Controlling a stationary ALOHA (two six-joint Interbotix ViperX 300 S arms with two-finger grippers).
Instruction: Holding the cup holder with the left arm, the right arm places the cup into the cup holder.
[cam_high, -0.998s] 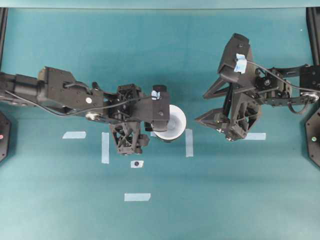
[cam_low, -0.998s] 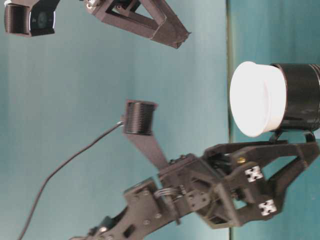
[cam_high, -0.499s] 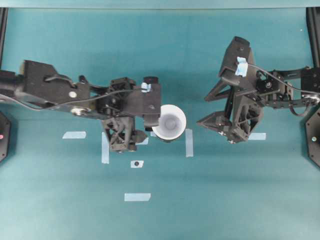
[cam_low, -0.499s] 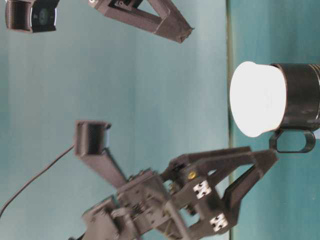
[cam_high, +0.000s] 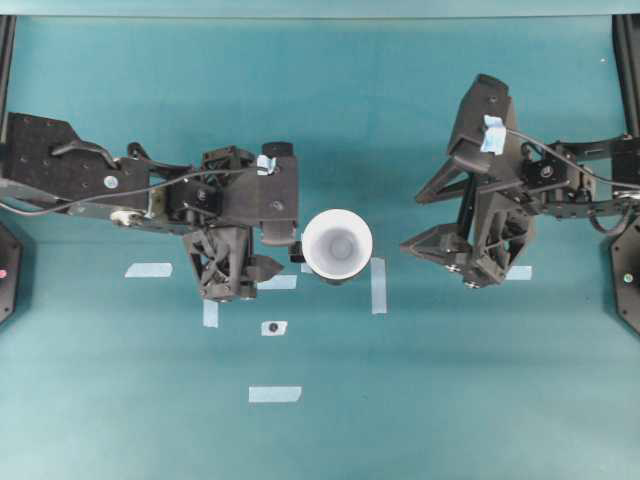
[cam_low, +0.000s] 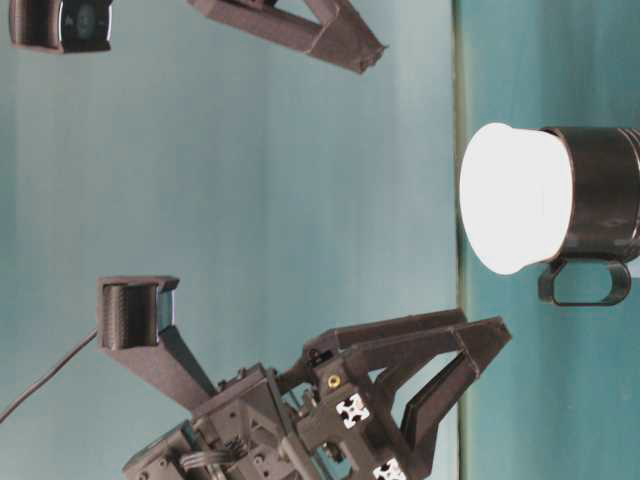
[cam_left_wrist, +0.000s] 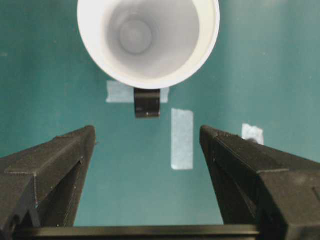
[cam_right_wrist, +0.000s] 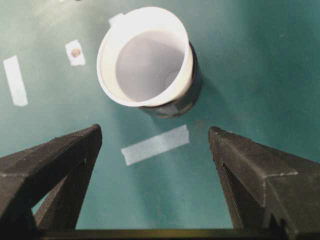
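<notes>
Filling the lower frame of the left wrist view, the left gripper (cam_left_wrist: 147, 200) has its fingers spread and empty, with the cup (cam_left_wrist: 148, 42) at upper centre seated in the cup holder (cam_left_wrist: 147, 102), only the black handle showing. From table level the cup holder's (cam_low: 598, 215) glossy wall appears under the white rim, hidden from overhead. Compared with a second ago, the left gripper (cam_high: 228, 292) has risen a little, still close beside the holder, while the right gripper (cam_high: 435, 215) hangs spread, well apart.
</notes>
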